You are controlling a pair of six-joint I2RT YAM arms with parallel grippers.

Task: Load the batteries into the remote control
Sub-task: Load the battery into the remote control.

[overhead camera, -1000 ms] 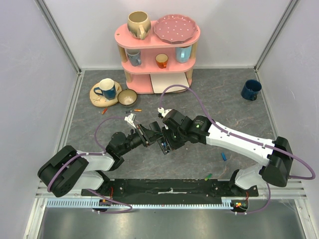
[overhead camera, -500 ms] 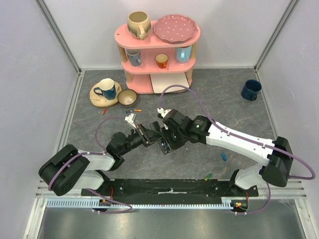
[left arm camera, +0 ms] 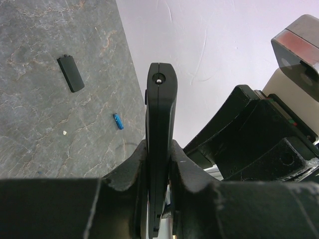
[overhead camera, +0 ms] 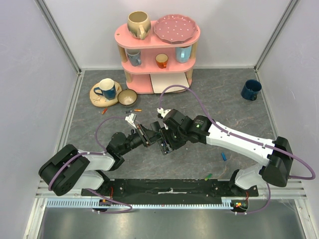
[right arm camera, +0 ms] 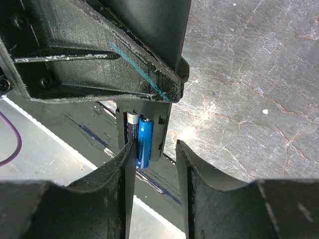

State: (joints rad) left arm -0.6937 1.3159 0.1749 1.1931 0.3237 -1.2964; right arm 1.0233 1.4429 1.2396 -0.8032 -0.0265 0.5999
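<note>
Above the middle of the grey stone-patterned table [overhead camera: 224,99], lifted clear of it: remote control [left arm camera: 160,124] clamped edge-on in the left gripper [left arm camera: 159,149], jaws tight on both flat faces. Over the past second, right gripper [right arm camera: 154,147] eased from a narrower set to a moderate gap, holding nothing. Between its fingers, blue battery [right arm camera: 145,139] lying in the open compartment beside a second cell [right arm camera: 132,122]. Reads as a release, with 2 cells likely seated; full seating hard to confirm. Down on the table: black cover [left arm camera: 71,73], loose blue battery [left arm camera: 118,121], green battery [overhead camera: 208,176]. Further back, pink shelf [overhead camera: 157,50] of crockery, dark blue mug [overhead camera: 250,89], pale walls all round.
</note>
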